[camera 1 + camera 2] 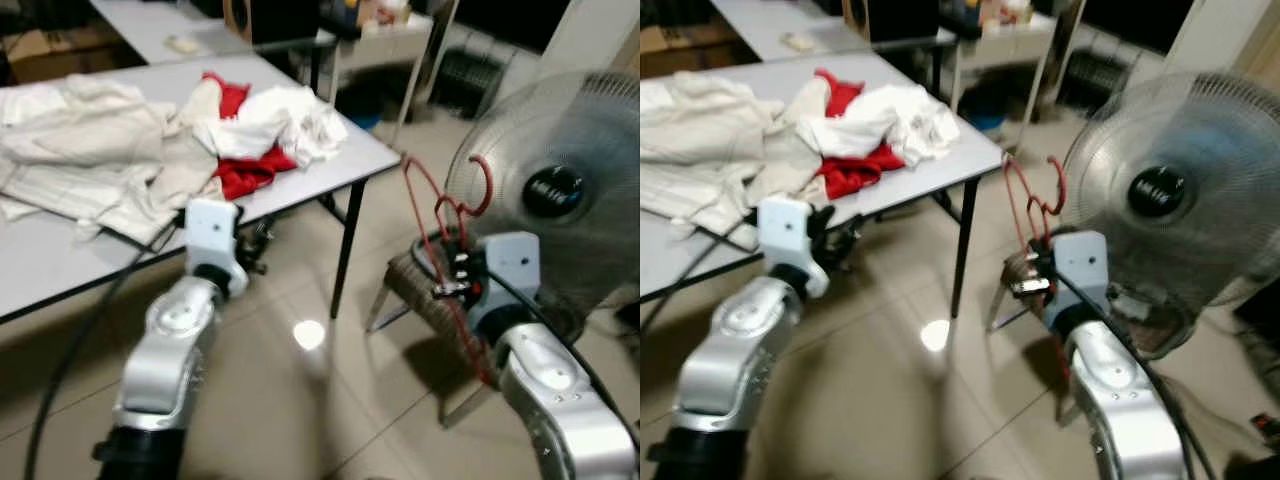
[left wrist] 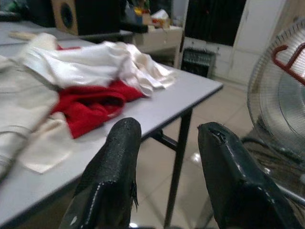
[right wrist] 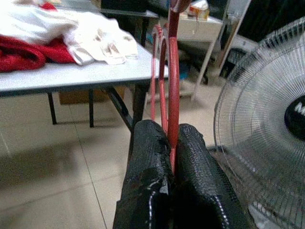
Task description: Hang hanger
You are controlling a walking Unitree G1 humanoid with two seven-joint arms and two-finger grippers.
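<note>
A thin red hanger stands upright in my right gripper, which is shut on it; its hook curls up in front of the fan. In the right wrist view the red hanger rises from between the two pressed black fingers. My left gripper is raised by the near edge of the grey table, open and holding nothing. In the left wrist view its fingers are spread apart, facing the table edge and the clothes.
A heap of white and red clothes lies on the table. A large standing fan is close on the right, with a wicker chair beneath the hanger. Tiled floor lies between. More tables and a speaker stand behind.
</note>
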